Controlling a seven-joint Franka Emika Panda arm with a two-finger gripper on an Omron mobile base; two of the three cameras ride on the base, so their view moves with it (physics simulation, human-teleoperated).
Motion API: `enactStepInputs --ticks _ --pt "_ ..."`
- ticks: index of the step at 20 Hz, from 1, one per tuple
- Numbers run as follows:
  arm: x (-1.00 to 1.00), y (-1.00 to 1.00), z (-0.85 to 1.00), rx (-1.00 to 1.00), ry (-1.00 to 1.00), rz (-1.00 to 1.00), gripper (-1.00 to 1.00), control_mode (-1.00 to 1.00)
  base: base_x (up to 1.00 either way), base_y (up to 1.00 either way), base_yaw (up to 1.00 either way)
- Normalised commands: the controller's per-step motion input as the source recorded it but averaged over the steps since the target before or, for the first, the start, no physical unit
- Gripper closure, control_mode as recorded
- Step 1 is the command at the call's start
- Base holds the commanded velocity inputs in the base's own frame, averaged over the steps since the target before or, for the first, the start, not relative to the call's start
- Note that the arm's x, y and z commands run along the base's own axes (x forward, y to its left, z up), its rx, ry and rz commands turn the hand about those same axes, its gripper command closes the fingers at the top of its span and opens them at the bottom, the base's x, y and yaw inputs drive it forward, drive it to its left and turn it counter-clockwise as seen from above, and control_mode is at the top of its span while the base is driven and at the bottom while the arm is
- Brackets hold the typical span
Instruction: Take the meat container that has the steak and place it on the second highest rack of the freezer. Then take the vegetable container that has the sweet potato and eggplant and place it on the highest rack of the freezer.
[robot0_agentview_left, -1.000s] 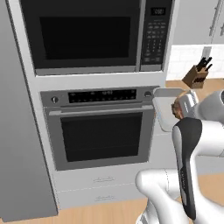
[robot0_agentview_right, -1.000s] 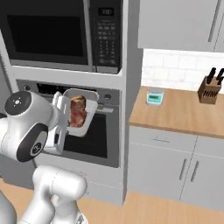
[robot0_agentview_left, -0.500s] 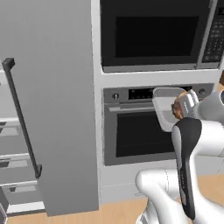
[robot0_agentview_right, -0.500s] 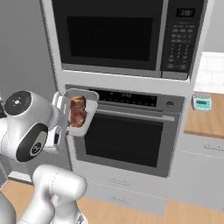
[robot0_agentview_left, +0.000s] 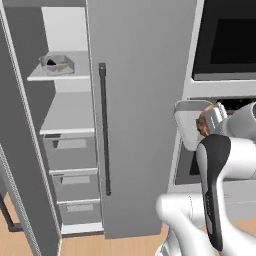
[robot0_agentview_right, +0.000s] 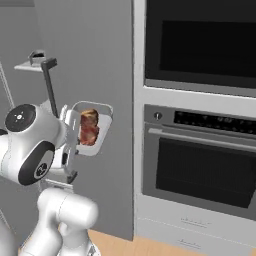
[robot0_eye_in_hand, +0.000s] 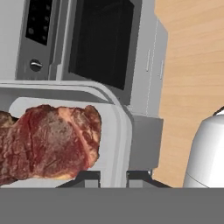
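Observation:
The meat container (robot0_agentview_right: 102, 131), a pale tray, stands tipped on edge in front of my arm, with the reddish-brown steak (robot0_agentview_right: 88, 128) lying in it. My gripper (robot0_eye_in_hand: 113, 178) is shut on the tray's rim (robot0_eye_in_hand: 119, 131), beside the steak (robot0_eye_in_hand: 48, 146). From the left, the container (robot0_agentview_left: 186, 125) hangs right of the open freezer (robot0_agentview_left: 142, 100). Inside the freezer the highest rack (robot0_agentview_left: 70, 75) carries another small tray (robot0_agentview_left: 55, 62) with something dark in it. The shelf board below it (robot0_agentview_left: 67, 117) is bare. The vegetable container is that tray on the highest rack.
The closed door beside the freezer with its long dark bar handle (robot0_agentview_left: 103, 130) stands between the shelves and the held tray. Grey drawers (robot0_agentview_left: 72, 150) fill the lower freezer. A black-fronted oven (robot0_agentview_right: 200, 170) with a microwave (robot0_agentview_right: 200, 40) above is on the right.
The base has driven left: the oven slid right in both views and the open freezer came into sight. The tray with the steak stays in my shut gripper.

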Motion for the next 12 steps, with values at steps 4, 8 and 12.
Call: enactStepInputs --ticks 4,8,12 --pt "0.00 0.00 0.00 0.00 0.00 0.00 1.00 1.00 0.00 0.99 0.16" --pt "0.00 0.00 0.00 0.00 0.00 0.00 1.00 1.00 0.13 0.85 0.12" --pt "0.00 0.00 0.00 0.00 0.00 0.00 1.00 1.00 0.34 0.17 0.01"
